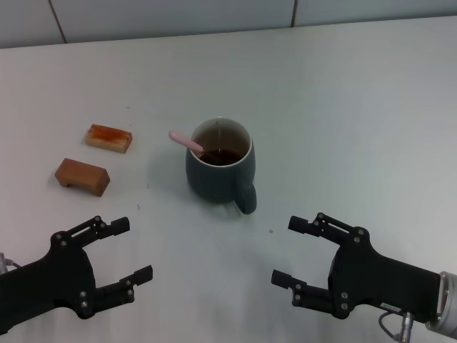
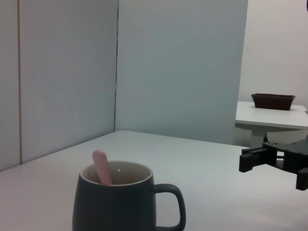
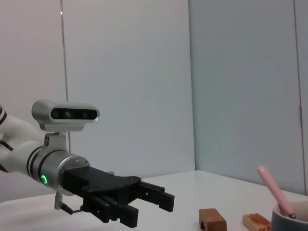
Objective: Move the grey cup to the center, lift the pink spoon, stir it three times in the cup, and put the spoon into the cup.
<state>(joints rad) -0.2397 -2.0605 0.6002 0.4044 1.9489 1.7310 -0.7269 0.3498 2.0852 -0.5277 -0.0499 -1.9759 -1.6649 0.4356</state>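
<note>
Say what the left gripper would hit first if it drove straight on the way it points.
Probably the grey cup: the open left gripper points almost level toward the table's middle, and its wrist view has the cup dead ahead. It might narrowly pass the near side, though; depth is unclear.

Two brown blocks on the white worktop (image 1: 357, 107), both to one side of the left tool (image 1: 134, 249) and well off from the right tool (image 1: 285, 250). Nearer the left tool, a plain reddish-brown block (image 1: 83, 176) with a notch cut into its underside. Just beyond that, apart and not touching, a paler block (image 1: 109, 137) with a glossy orange-brown top. Lying flat, both of them, set at a slight angle. Past the worktop's far edge, pale wall panels (image 1: 178, 18) with dark seams. Farther off beyond the right tool, a second white table (image 2: 269, 118) bearing a dark shallow tray (image 2: 273, 101).
</note>
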